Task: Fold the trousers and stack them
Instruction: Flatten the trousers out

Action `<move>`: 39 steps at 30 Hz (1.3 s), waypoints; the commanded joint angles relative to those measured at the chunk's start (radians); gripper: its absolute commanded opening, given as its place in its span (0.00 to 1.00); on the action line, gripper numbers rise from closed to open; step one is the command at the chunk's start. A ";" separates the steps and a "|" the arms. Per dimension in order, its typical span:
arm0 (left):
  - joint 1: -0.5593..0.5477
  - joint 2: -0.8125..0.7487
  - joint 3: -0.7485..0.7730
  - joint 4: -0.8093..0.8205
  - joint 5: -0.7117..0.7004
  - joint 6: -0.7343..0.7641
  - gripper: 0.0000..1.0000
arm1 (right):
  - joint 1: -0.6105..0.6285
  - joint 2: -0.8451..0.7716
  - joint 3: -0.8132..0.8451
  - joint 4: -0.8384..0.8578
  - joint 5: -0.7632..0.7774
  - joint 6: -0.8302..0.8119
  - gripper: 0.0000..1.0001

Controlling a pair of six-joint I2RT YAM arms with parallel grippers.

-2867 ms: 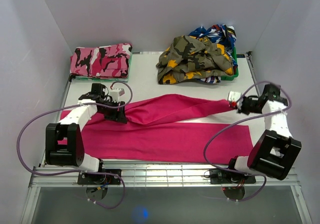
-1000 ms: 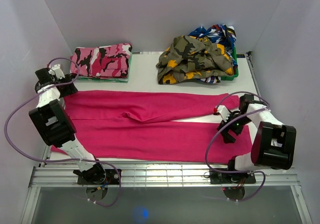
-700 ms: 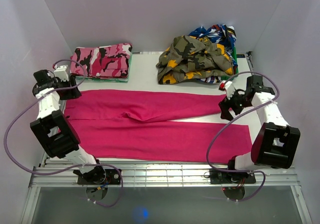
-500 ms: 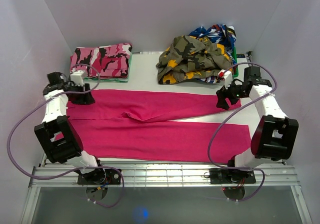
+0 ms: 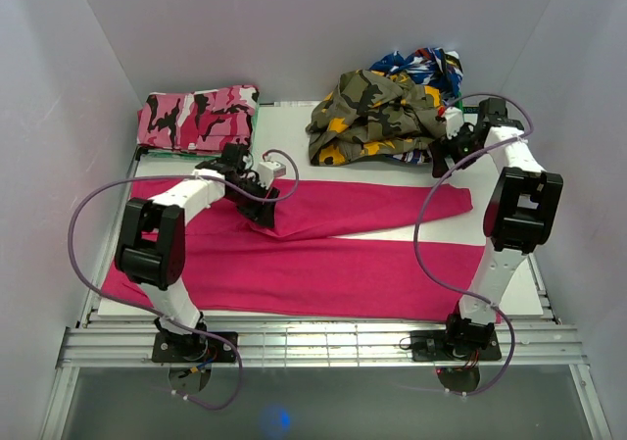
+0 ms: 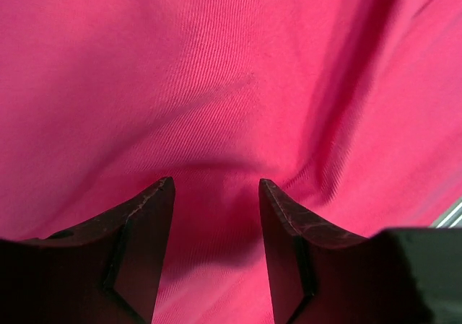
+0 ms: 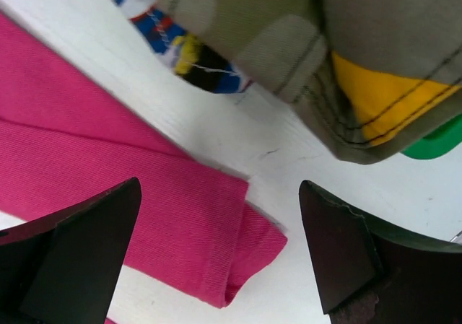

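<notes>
- Left end effector has swung to the middle of the trousers; right end effector has backed toward the olive pile
- Both gape, empty; trousers lie spread on the tabletop
- Pinching here could bunch fabric; the right might snag the pile

Lab test booth: bare white walls box in a white table.

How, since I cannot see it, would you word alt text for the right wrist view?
The open right claw hangs above the end of a pink trouser leg lying on a white table. A heap of camouflage clothes fills the top, a green basket edge showing beneath it.
</notes>
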 commanded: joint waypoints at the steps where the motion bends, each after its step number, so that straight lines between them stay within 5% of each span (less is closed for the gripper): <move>1: -0.041 0.041 0.019 0.041 -0.075 -0.043 0.61 | -0.033 0.063 0.081 -0.036 0.049 0.061 0.96; 8: -0.064 0.079 0.020 0.074 -0.121 -0.072 0.60 | -0.077 0.230 0.211 -0.142 0.069 0.118 0.93; 18: -0.068 0.093 0.020 0.088 -0.141 -0.092 0.60 | -0.103 0.283 0.238 -0.297 -0.091 0.112 0.57; 25: -0.068 0.105 0.034 0.099 -0.142 -0.118 0.60 | -0.103 0.306 0.281 -0.388 -0.187 0.117 0.55; 28: -0.068 0.111 0.042 0.101 -0.142 -0.128 0.60 | -0.103 0.312 0.291 -0.389 -0.191 0.115 0.42; 32: -0.070 0.110 0.039 0.102 -0.146 -0.129 0.60 | -0.108 0.289 0.305 -0.386 -0.223 0.109 0.09; 39: -0.068 0.110 0.023 0.105 -0.165 -0.141 0.60 | -0.140 0.128 0.267 -0.405 -0.334 -0.033 0.08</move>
